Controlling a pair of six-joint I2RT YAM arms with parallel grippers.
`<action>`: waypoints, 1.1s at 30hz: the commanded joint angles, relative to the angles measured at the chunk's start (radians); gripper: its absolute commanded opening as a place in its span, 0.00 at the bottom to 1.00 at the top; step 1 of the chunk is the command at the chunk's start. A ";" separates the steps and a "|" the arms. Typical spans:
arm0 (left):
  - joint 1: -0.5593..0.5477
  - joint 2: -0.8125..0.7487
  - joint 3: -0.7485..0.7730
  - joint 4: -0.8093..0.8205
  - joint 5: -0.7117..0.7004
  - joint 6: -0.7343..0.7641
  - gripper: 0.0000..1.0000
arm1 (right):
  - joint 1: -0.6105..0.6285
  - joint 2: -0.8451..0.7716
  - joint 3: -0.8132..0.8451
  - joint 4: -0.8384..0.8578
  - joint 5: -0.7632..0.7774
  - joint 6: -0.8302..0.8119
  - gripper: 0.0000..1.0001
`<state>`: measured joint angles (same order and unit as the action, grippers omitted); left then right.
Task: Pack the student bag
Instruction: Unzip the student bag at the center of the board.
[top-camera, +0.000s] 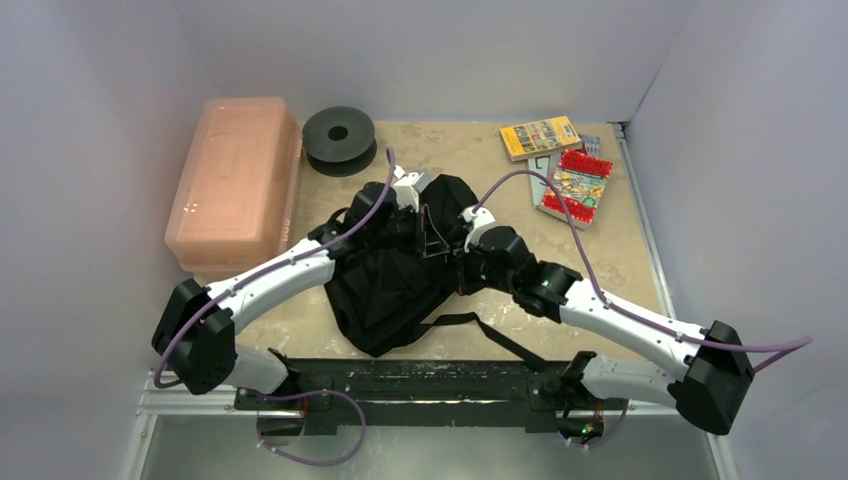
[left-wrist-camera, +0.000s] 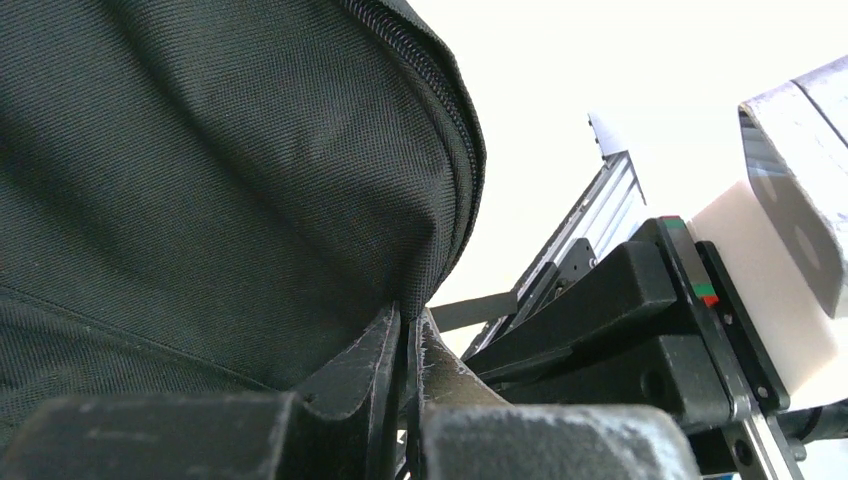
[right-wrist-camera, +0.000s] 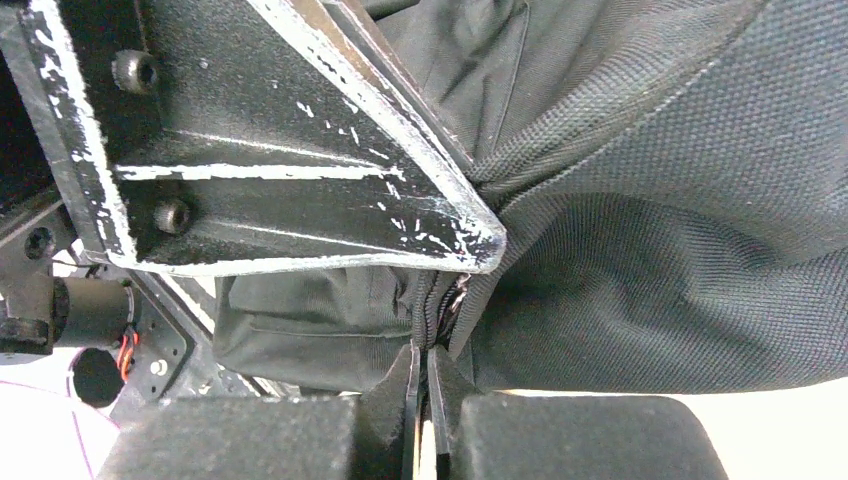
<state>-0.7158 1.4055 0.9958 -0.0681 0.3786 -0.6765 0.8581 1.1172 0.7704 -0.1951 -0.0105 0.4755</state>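
Note:
The student bag (top-camera: 390, 290), soft black fabric, lies bunched in the middle of the table with a strap (top-camera: 505, 340) trailing toward the near edge. Both grippers meet at its upper part. In the left wrist view the bag (left-wrist-camera: 200, 180) fills the left side, and my left gripper (left-wrist-camera: 410, 318) is shut on its zip-edged seam. In the right wrist view my right gripper (right-wrist-camera: 424, 352) is shut on the zip edge of the bag (right-wrist-camera: 660, 250), right under the scuffed black finger of the left gripper (right-wrist-camera: 300, 180). The bag's inside is hidden.
A pink translucent box (top-camera: 235, 180) stands at the back left, with a black round spool (top-camera: 338, 138) beside it. A few colourful books (top-camera: 565, 165) lie at the back right. White walls close the table on three sides.

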 joint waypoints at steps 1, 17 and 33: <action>-0.001 -0.076 0.005 0.078 0.041 0.019 0.00 | -0.002 -0.047 0.024 0.003 0.081 0.003 0.00; 0.014 -0.117 -0.060 0.197 0.141 0.017 0.00 | -0.005 -0.179 -0.077 0.103 0.030 0.097 0.40; 0.016 -0.145 -0.081 0.279 0.264 0.020 0.00 | -0.051 -0.126 -0.102 0.191 -0.087 0.089 0.22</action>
<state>-0.7002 1.3128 0.9009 0.0425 0.5495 -0.6437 0.8101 0.9638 0.6765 -0.0639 -0.0540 0.5739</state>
